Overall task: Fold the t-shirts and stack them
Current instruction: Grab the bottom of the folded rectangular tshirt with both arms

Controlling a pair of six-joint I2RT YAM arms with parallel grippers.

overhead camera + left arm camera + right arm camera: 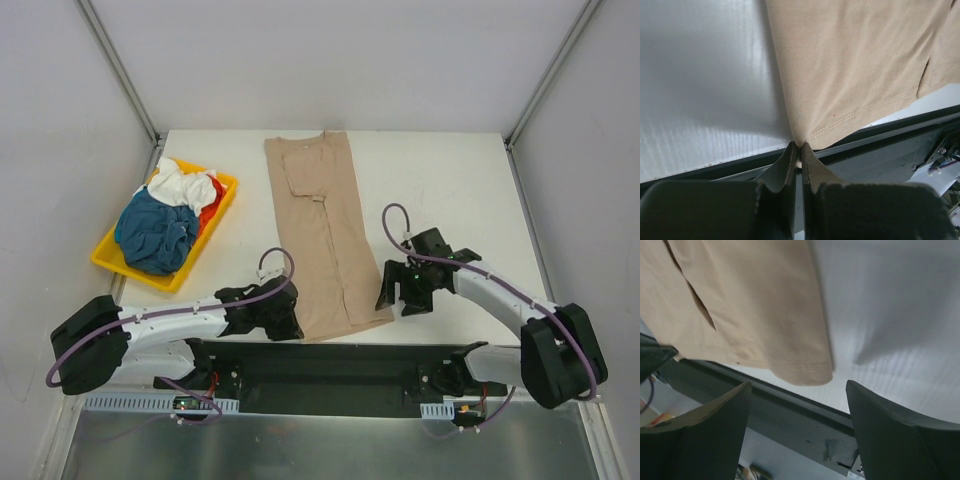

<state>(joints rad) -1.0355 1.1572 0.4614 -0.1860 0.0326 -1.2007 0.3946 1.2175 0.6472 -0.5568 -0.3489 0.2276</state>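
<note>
- The left hand [799, 146] is pinching the tan t-shirt [855, 65] at its near left hem corner. Its two fingers [785, 167] are closing tight together, with the stitched hem bunching to a point between the tips.
- In the top view the left hand [290, 322] is sitting low at the near edge of the surface [440, 190], right at that corner of the cloth.
- The right hand [799, 387] is hanging released, its fingers [875, 410] spreading wide apart and gripping nothing.
- The near right hem corner of the tan t-shirt [750, 300] is lying just ahead of the gap between those fingers. It is not touching either one.
- From above, the right hand [398, 295] is hovering just beside the shirt's right edge, near the front of the surface.
- The tan t-shirt [320, 230] is lying flat as a long, narrow strip. It is running from the far edge of the surface to the near edge, between the two arms, with one sleeve folding inward near the far end.
- A yellow tray [110, 258] is sitting at the left side of the surface, well apart from both hands.
- Crumpled together in the tray are lying a teal-blue t-shirt [155, 235] at the near end, a white t-shirt [185, 182] at the far end, and a red-orange t-shirt [208, 215] showing along the right side.
</note>
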